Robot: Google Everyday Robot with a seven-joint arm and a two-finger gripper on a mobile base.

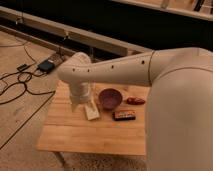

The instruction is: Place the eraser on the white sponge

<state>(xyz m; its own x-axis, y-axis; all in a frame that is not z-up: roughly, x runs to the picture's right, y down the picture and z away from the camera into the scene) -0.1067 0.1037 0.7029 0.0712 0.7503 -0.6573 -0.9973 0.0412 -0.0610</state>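
The eraser (125, 115), a dark flat block with an orange-red band, lies on the wooden table (75, 132) right of centre, in front of the purple bowl. The white sponge (91, 111), a small cream pad, lies left of the eraser, just in front of the bowl's left side. My gripper (79, 106) hangs at the end of the white arm, well above the table just left of the sponge and mostly hidden by the wrist. The eraser lies apart from the gripper, about a bowl's width to its right.
A purple bowl (110, 98) stands behind the sponge and eraser. A small red elongated item (134, 101) lies right of the bowl. My big white arm (170, 95) covers the table's right side. Cables and a dark box (46, 65) lie on the floor at left.
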